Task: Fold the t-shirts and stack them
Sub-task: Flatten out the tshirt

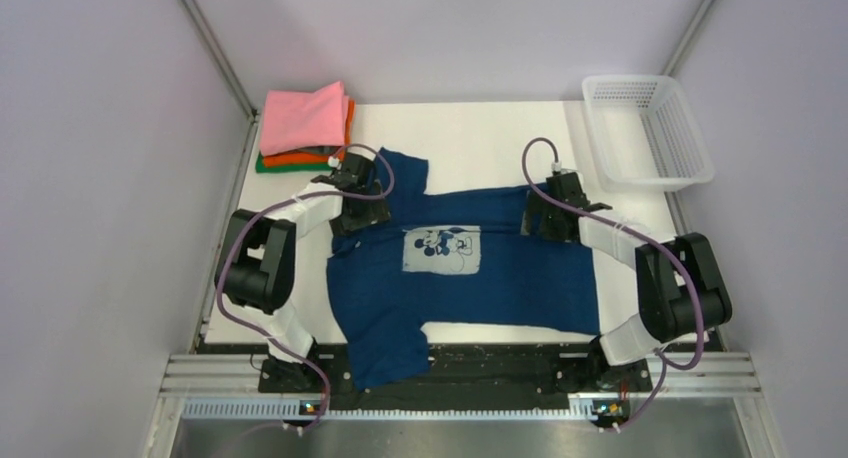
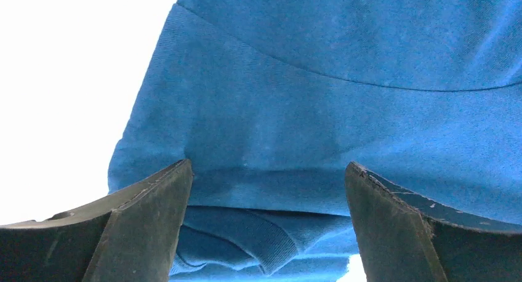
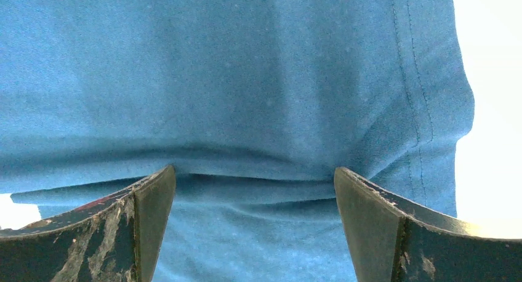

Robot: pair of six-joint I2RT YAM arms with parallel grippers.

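Both grippers are found wide open and lowered onto a crease across the shirt. The left gripper (image 1: 357,200) stands at the shoulder by the far sleeve, the right gripper (image 1: 553,206) near the hem corner. In each wrist view a raised ridge of blue cloth is seen lying between the spread jaws; nothing is seen clamped.

The white table (image 1: 480,128) is closed in by pale walls at left and right. Bare surface is noted beyond the shirt, between the far corners, and a narrower strip along the right side.

The navy t-shirt (image 1: 500,288) is spread chest-up across the middle, its neck end towards the left and its hem towards the right. Its near sleeve is draped over the table's front edge onto the black base rail. A crease across the shirt is seen in the wrist views.

A white mesh basket (image 1: 630,79) is set at the far right corner, well apart from the shirt.

Folded shirts are stacked at the far left corner, just beyond the left gripper: pink (image 1: 303,118) on top, orange (image 1: 300,159) beneath, green (image 1: 268,165) at the bottom.

A pale cartoon print (image 1: 441,250) is recorded on the chest.
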